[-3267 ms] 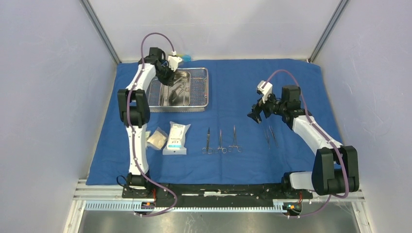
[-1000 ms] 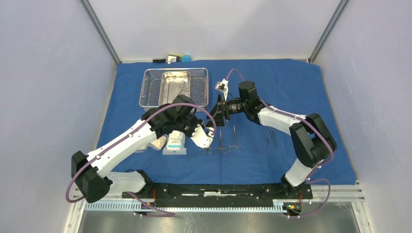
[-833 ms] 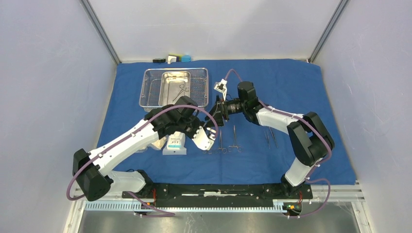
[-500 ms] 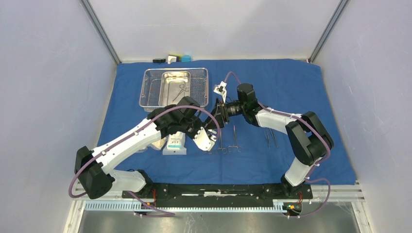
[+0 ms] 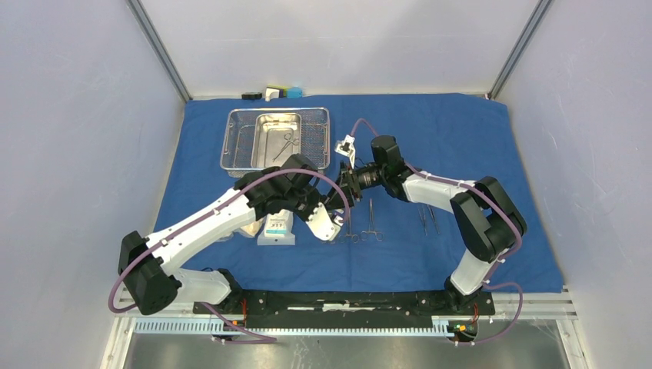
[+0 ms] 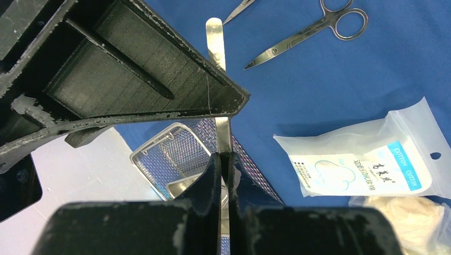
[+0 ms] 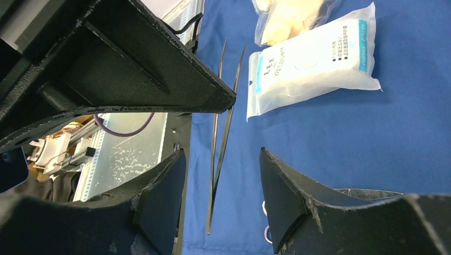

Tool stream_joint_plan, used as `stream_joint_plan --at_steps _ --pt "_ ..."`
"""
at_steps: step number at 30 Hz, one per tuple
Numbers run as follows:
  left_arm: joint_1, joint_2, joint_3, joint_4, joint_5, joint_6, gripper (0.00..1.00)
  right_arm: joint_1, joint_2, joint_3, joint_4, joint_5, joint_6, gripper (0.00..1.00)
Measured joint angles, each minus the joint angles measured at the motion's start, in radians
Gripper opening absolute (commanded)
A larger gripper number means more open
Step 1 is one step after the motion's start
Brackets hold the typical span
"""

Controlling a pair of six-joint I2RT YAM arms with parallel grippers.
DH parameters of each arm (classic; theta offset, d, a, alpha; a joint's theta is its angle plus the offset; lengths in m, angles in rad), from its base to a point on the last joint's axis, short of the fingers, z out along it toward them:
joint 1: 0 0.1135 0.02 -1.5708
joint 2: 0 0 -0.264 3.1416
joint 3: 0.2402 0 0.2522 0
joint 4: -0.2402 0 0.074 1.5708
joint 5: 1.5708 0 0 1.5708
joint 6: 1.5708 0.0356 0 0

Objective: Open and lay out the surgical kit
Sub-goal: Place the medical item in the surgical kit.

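Note:
The blue cloth (image 5: 461,123) lies spread flat. The wire-mesh basket (image 5: 231,142) stands at the back left with the steel pan (image 5: 269,127) in it; one scissor-like instrument (image 5: 288,141) lies in the pan. My left gripper (image 6: 224,157) is shut on slim steel tweezers (image 6: 215,42) and holds them above the cloth's middle (image 5: 332,206). My right gripper (image 7: 222,164) is open, with the tweezers' (image 7: 220,133) free end between its jaws, untouched. White packets (image 5: 278,225) lie at the front left.
Several scissor-like instruments (image 5: 372,219) lie in a row under the grippers, and two more (image 5: 427,217) lie to the right. Small black, white and blue blocks (image 5: 273,93) sit behind the cloth. Grey walls close in both sides.
My left gripper came from the basket to mid-cloth with the tweezers. My right gripper swung left and closed in round their free end, nudging a little nearer in the last second.

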Motion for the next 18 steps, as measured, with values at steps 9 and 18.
stream_joint_plan --at_steps 9,18 --pt "-0.008 0.001 -0.015 0.003 -0.001 0.002 0.02 0.008 0.001 0.005 -0.011 0.0 -0.006 0.48" --pt "-0.021 0.023 -0.015 0.006 -0.004 0.004 0.02 0.014 0.013 0.023 -0.024 0.002 -0.022 0.42"
